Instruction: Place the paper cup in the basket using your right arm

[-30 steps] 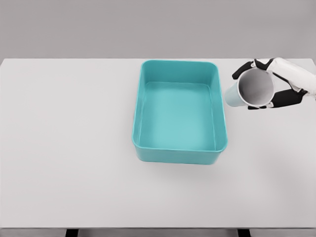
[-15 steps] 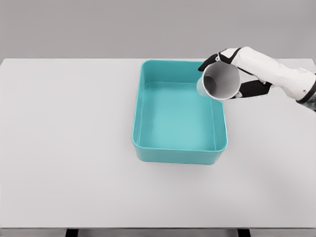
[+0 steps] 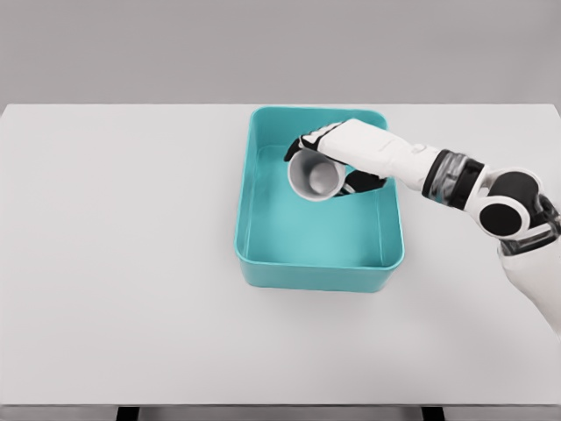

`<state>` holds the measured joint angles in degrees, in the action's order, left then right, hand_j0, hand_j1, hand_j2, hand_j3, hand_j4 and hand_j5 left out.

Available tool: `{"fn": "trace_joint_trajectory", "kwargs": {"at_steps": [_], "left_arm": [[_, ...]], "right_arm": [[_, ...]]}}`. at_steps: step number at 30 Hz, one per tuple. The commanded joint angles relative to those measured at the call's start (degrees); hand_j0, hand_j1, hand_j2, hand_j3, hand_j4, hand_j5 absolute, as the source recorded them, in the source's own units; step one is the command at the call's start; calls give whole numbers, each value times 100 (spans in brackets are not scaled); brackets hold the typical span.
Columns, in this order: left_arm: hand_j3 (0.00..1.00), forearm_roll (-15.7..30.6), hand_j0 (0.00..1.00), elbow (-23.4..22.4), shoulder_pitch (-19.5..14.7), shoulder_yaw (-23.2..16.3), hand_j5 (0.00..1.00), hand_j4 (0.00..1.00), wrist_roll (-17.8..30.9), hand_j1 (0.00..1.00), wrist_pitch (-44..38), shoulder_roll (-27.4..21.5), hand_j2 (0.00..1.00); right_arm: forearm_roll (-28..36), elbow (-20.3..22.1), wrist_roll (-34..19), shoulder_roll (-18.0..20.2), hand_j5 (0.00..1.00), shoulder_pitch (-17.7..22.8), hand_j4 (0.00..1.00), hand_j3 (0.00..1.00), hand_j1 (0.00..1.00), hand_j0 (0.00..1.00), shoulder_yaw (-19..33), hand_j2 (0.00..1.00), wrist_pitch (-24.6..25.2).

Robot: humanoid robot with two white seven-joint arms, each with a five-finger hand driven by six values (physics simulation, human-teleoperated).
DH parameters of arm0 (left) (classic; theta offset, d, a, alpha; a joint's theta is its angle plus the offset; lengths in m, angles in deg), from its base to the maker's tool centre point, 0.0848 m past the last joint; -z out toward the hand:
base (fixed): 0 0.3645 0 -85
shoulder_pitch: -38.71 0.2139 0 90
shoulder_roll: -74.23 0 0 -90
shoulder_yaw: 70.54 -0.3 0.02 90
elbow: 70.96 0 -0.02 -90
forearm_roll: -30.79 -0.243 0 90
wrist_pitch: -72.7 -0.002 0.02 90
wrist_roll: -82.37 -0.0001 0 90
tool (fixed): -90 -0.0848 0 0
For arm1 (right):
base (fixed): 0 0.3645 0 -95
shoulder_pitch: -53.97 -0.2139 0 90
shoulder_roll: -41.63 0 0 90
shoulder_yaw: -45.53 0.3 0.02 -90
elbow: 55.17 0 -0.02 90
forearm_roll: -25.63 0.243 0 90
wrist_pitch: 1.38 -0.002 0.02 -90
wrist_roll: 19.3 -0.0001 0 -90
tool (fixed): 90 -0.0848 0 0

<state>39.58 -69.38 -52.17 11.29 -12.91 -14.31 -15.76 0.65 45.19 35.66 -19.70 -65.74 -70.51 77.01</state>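
- My right hand [image 3: 337, 158] is closed around the paper cup [image 3: 316, 175], dark fingers [image 3: 308, 142] curled over its upper side and more dark finger parts showing at its lower right.
- The cup sits in my grasp tipped over, its round open mouth turned toward my head camera, so I look straight into its pale grey inside.
- It is over the teal basket [image 3: 317, 274], within the rim as seen from above, in the far half and a little right of the middle.
- I cannot tell whether the cup touches the basket floor or hangs above it; the view from above does not settle that.
- My right arm comes in from the right edge, crosses the basket's right wall, and shows a white forearm, a grey-banded wrist joint and a round dark-centred joint further back.
- The basket is a rectangular tub with rounded corners, standing upright near the middle of the white counter [image 3: 114, 263], its long side running away from me.
- Apart from the cup and my hand, I see only the smooth teal floor inside it.
- A plain grey wall runs behind the counter's far edge.
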Motion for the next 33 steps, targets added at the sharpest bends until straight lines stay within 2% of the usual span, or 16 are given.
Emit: {"fn": "trace_joint_trajectory", "kwargs": {"at_steps": [1, 7, 9, 11, 14, 20, 22, 23, 24, 33], "left_arm": [[100, 0, 100, 1, 0, 0, 100, 100, 1, 100, 0, 0, 100], [100, 0, 100, 1, 0, 0, 100, 100, 1, 100, 0, 0, 100], [100, 0, 100, 1, 0, 0, 100, 100, 1, 100, 0, 0, 100], [100, 0, 100, 1, 0, 0, 100, 100, 1, 100, 0, 0, 100], [100, 0, 100, 1, 0, 0, 100, 100, 1, 100, 0, 0, 100], [100, 0, 100, 1, 0, 9, 100, 100, 1, 100, 0, 0, 100], [100, 0, 100, 1, 0, 0, 100, 100, 1, 100, 0, 0, 100], [100, 0, 100, 1, 0, 0, 100, 100, 1, 100, 0, 0, 100], [100, 0, 100, 1, 0, 0, 100, 100, 1, 100, 0, 0, 100], [100, 0, 100, 1, 0, 0, 100, 100, 1, 100, 0, 0, 100]], "right_arm": [[-561, 2, 4, -63, 57, 0, 57, 57, 57, 57, -200, 57, 290], [-1712, 2, 4, -326, 57, -193, 57, 57, 57, 57, -894, 57, 1055], [-1949, 2, 4, -353, 57, -193, 57, 57, 57, 57, -921, 57, 1117], [-2327, 2, 4, -362, 57, -193, 57, 57, 57, 57, -930, 57, 1380], [-2565, 2, 4, -370, 57, -246, 57, 57, 57, 57, -1105, 57, 1705], [-2653, 2, 4, -529, 59, -316, 59, 59, 59, 59, -1272, 59, 1741], [-2653, 2, 4, -520, 72, -334, 72, 72, 72, 72, -1281, 72, 1715], [-2662, 2, 4, -511, 90, -334, 90, 90, 90, 90, -1281, 90, 1688], [-2662, 2, 4, -502, 98, -343, 98, 98, 98, 98, -1281, 98, 1653], [-2600, 11, 4, -415, 100, -334, 100, 100, 100, 100, -1202, 100, 1583]]}}
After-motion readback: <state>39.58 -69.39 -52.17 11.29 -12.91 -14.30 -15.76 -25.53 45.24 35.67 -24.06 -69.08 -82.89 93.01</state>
